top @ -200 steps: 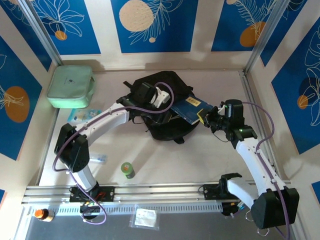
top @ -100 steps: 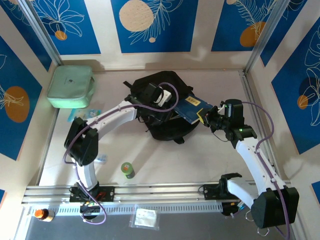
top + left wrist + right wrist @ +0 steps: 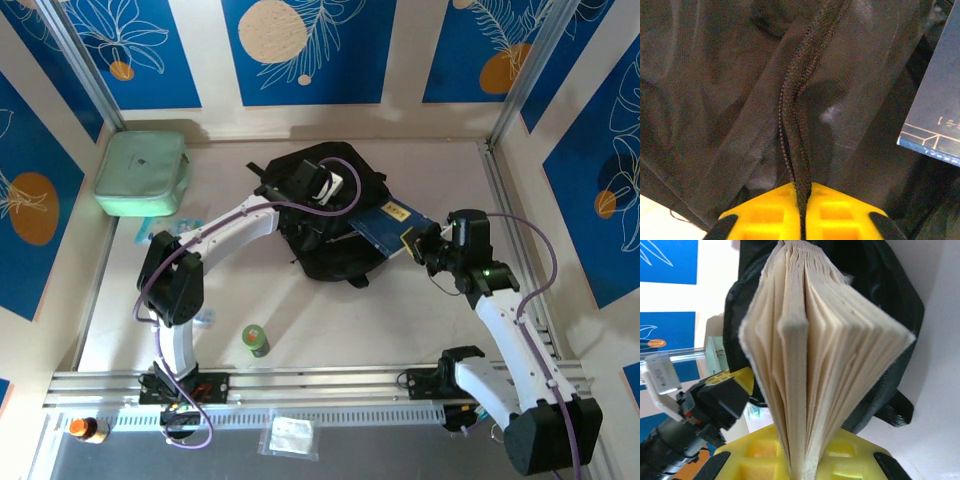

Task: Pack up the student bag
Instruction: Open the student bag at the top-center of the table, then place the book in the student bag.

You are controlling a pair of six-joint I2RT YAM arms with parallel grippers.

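Student bag (image 3: pixel 335 262) sits mid-table, toward back. Left gripper (image 3: pixel 802 202) pinches its zipper edge. Right gripper (image 3: pixel 800 462) is clamped on blue book (image 3: pixel 383 222), pages fanning. Best: lift edge higher, feed book flat. Mouth width hard to judge.

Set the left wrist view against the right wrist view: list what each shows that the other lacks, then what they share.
Left wrist: the zipper edge pinched in the left hand, its teeth seen close up, and the blue cover of the book.
Right wrist: fanned pages of that book clamped in the right hand, with blue wall panels behind.
Both: the black fabric of the student bag, the book, and the left hand's yellow fingers.
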